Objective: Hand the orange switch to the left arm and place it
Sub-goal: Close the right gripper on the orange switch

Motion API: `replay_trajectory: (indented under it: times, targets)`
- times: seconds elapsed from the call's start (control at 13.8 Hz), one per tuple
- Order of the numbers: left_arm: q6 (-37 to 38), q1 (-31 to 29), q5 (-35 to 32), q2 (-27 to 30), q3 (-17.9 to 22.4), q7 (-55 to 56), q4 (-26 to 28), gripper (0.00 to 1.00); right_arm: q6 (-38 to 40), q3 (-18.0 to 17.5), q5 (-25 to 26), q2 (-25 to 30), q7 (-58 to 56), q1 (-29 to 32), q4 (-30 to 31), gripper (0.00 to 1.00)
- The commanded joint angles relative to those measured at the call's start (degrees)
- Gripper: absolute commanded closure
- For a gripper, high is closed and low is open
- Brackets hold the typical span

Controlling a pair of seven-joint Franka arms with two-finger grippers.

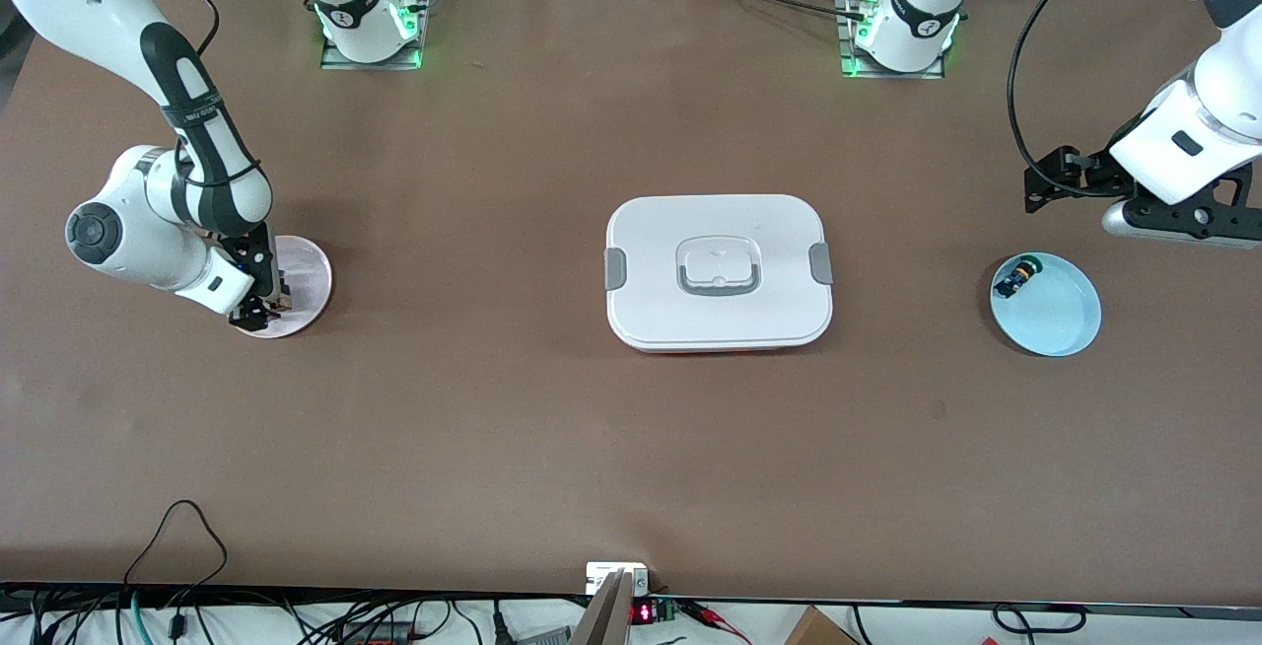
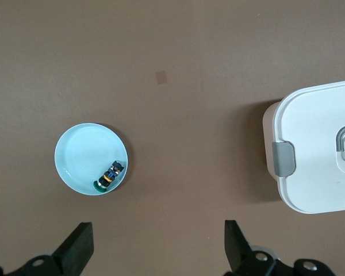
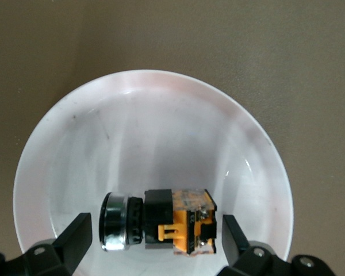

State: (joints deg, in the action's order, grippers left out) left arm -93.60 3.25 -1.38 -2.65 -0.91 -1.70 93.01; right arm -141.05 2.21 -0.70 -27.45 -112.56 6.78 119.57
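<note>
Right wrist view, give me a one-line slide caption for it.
Open right hand poised around the orange switch, which lies on its side on the pink plate.

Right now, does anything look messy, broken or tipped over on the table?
Nothing stands out. The box sits flat and closed. The orange switch lies on its side in the pink plate, between the right gripper's open fingers. The left gripper waits, open.

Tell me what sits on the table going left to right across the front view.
Pink plate with the right gripper over it → white box → blue plate holding a small black part.
</note>
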Motion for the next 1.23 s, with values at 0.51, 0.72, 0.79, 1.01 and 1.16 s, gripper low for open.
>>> replay_trajectory:
  times: [0.51,0.72,0.79,1.01,1.16]
  targets:
    - [0.3,0.0,0.5,-0.7,-0.1,-0.1,-1.6,0.0,-0.5,-0.7,-0.9,0.3,-1.2,0.6,0.4,0.28]
    - [0.3,0.0,0.5,-0.7,-0.1,-0.1,-1.6,0.0,-0.5,-0.7,-1.0,0.3,-1.3,0.6,0.4,0.51]
    - [0.3,0.0,0.5,-0.7,-0.1,-0.1,-1.6,0.0,-0.5,-0.7,-1.0,0.3,-1.2,0.6,0.3,0.57]
    - [0.3,0.0,0.5,-0.7,-0.1,-0.1,-1.6,0.0,-0.5,-0.7,-0.9,0.4,-1.3,0.6,0.2,0.81]
    - [0.3,0.0,0.5,-0.7,-0.1,-0.1,-1.6,0.0,-0.2,-0.9,-0.9,0.5,-1.6,0.5,0.1,0.93]
